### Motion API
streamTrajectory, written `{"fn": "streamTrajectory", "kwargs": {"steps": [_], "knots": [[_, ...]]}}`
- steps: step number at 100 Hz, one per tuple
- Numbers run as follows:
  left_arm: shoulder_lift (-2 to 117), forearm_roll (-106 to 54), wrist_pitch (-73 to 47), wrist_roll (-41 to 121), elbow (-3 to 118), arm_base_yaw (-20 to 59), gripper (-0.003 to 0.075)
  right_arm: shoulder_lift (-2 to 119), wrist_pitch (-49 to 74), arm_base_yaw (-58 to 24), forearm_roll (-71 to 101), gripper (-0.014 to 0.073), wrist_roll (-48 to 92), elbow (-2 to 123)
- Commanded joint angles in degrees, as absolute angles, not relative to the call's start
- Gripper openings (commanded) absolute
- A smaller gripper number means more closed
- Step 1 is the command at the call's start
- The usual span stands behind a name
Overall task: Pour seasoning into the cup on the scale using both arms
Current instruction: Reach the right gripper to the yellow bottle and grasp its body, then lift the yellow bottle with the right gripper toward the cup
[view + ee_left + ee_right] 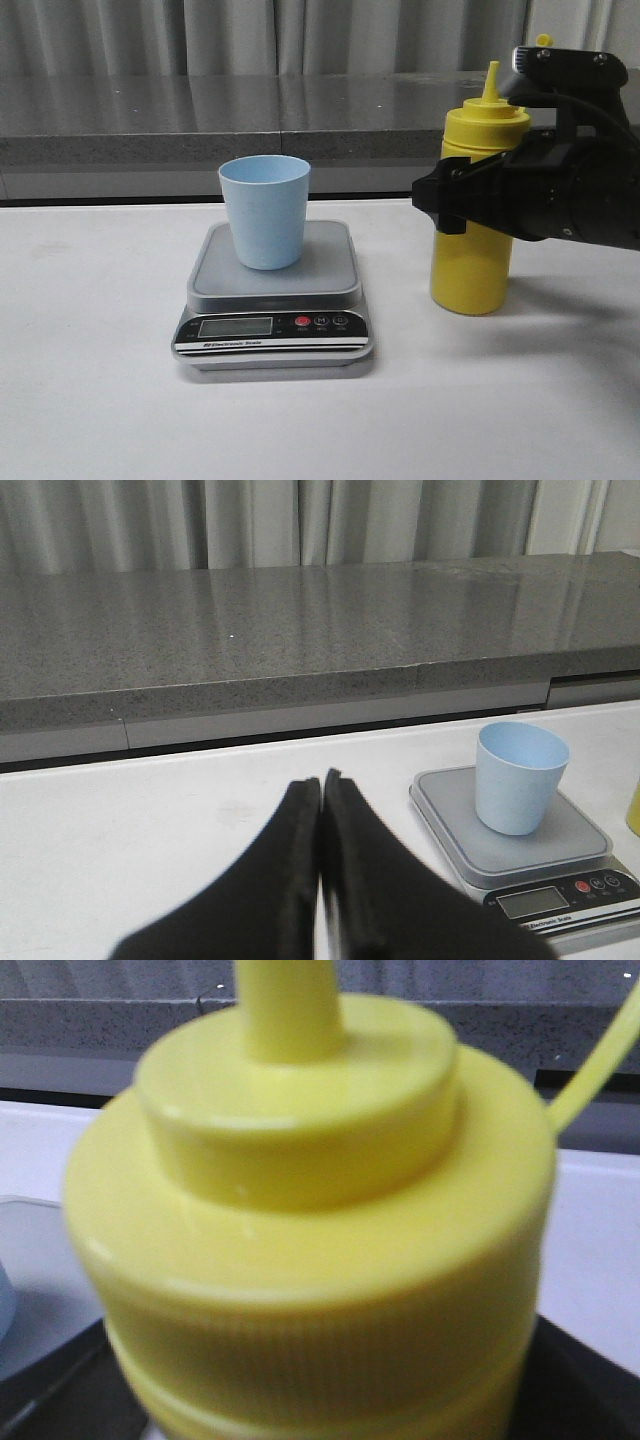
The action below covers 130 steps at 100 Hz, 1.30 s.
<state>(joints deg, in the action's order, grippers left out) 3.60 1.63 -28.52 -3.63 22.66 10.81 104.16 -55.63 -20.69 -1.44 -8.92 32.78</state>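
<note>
- We see the flat silver-grey digital scale (272, 300) near the white worktop's (90, 400) back edge, left of centre, the small light blue plastic cup (265, 210) upright on its platform.
- Toward the right edge, the tall yellow squeeze bottle of seasoning (474, 215) stands upright, the black right gripper (470, 200) around its middle; we cannot tell whether it clamps.
- The left gripper's (321, 790) fingers meet, holding nothing.

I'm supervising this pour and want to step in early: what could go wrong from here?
The light blue plastic cup stands unheld on the silver-grey scale, since the left gripper is shut and apart from it; a nudge could tip it. The right gripper is high around the tall yellow squeeze bottle, and we cannot tell whether it clamps; once lifted, the bottle may swing or squirt early.
</note>
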Motion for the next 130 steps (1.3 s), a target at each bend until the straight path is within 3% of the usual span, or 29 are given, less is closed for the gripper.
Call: {"fn": "streamTrajectory", "kwargs": {"steps": [1,15,34,46,73,99,130], "knots": [[4.37,1.7,-24.05,-3.95,24.14,10.51,-0.002,103.03,-59.99,-20.84,-2.19,0.0622,-8.94,35.07],[4.37,1.7,-24.05,-3.95,24.14,10.51,-0.002,103.55,-59.79,-20.84,-2.19,0.0561,-8.94,35.68],[4.37,1.7,-24.05,-3.95,24.14,10.51,-0.002,103.55,-59.79,-20.84,-2.19,0.0322,-8.94,35.68],[4.37,1.7,-24.05,-3.95,24.14,10.51,-0.002,103.55,-60.09,-20.84,-2.19,0.0252,-8.94,35.68],[4.37,1.7,-24.05,-3.95,24.14,10.51,-0.002,99.48,-56.86,-20.84,-2.19,0.0242,-3.84,36.26],[4.37,1.7,-24.05,-3.95,24.14,10.51,-0.002,94.17,-35.33,-21.3,-2.41,0.0242,6.11,44.09],[4.37,1.7,-24.05,-3.95,24.14,10.51,-0.002,94.02,-22.59,-23.84,-9.12,0.0242,17.24,53.14]]}}
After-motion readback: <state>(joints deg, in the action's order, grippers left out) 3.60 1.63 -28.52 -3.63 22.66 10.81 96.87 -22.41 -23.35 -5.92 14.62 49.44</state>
